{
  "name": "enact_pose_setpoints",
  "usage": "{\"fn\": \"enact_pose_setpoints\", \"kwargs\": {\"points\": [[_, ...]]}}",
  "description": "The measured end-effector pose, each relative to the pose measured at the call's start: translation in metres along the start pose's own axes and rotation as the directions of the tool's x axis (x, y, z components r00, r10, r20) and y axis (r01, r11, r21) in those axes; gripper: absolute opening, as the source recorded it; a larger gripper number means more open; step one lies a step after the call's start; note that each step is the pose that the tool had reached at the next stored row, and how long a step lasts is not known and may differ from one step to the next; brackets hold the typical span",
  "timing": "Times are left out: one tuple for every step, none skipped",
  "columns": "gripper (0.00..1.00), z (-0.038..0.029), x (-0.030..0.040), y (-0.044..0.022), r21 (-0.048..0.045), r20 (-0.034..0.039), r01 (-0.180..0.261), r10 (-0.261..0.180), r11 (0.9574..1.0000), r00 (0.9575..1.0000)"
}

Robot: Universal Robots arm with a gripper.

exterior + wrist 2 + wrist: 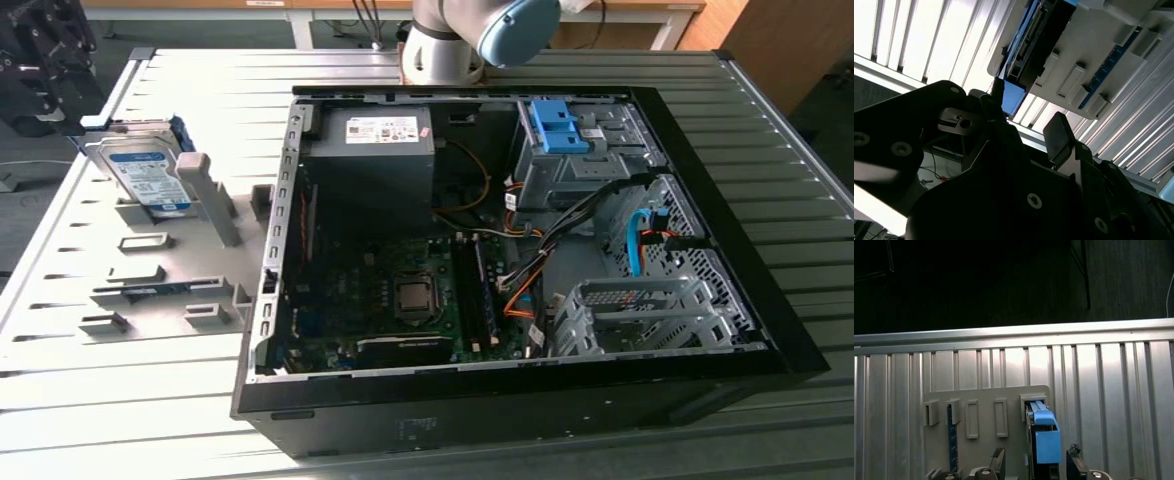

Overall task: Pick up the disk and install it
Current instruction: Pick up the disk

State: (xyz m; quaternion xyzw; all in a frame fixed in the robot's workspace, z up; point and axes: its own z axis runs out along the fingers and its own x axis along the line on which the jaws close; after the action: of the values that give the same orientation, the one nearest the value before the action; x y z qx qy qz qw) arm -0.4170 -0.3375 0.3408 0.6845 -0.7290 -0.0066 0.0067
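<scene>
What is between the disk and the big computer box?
In the exterior view, a grey upright post on the holder plate stands between the disk and the open computer case.

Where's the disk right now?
At the exterior view's left, the disk stands on edge in the grey holder plate on the table, outside the open computer case.

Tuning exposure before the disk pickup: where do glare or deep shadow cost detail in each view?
Exterior view: even daylight, the disk is well lit, though the inside of the computer case sits in shadow. Second wrist view: the table slats blow out to white and the gripper is a near-black silhouette. First wrist view: the background beyond the table is almost black, while the disk's blue rail is evenly lit.
</scene>
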Motion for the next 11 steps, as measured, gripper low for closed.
{"fn": "enact_pose_setpoints", "kwargs": {"points": [[0.59, 0.0002, 0.0, 0.0001, -0.0002, 0.0018, 0.0, 0.0, 1.0, 1.0], [0.59, 0.0004, 0.0, 0.0001, -0.0001, 0.0025, 0.0, 0.0, 1.0, 1.0], [0.59, 0.0004, 0.0, 0.0001, -0.0001, 0.0025, 0.0, 0.0, 1.0, 1.0], [0.59, 0.0005, 0.0001, 0.0001, 0.0, 0.0026, 0.0, 0.0, 1.0, 1.0], [0.59, 0.0006, 0.0001, 0.0001, 0.0, 0.0026, 0.0, 0.0, 1.0, 1.0], [0.59, 0.0006, 0.0, 0.0001, 0.0, 0.0026, 0.0, 0.0, 1.0, 1.0], [0.59, 0.0006, 0.0001, 0.0001, 0.0, 0.0026, 0.0, 0.0, 1.0, 1.0], [0.59, 0.0006, 0.0, 0.0001, 0.0, 0.0026, 0.0, 0.0, 1.0, 1.0], [0.59, 0.0006, 0.0001, 0.0001, 0.0, 0.0026, 0.0, 0.0, 1.0, 1.0], [0.59, 0.0007, 0.0001, 0.0002, 0.0002, 0.0027, 0.0, 0.0, 1.0, 1.0], [0.59, 0.0008, 0.0001, 0.0005, 0.0002, 0.0027, 0.0, 0.0, 1.0, 1.0]]}}
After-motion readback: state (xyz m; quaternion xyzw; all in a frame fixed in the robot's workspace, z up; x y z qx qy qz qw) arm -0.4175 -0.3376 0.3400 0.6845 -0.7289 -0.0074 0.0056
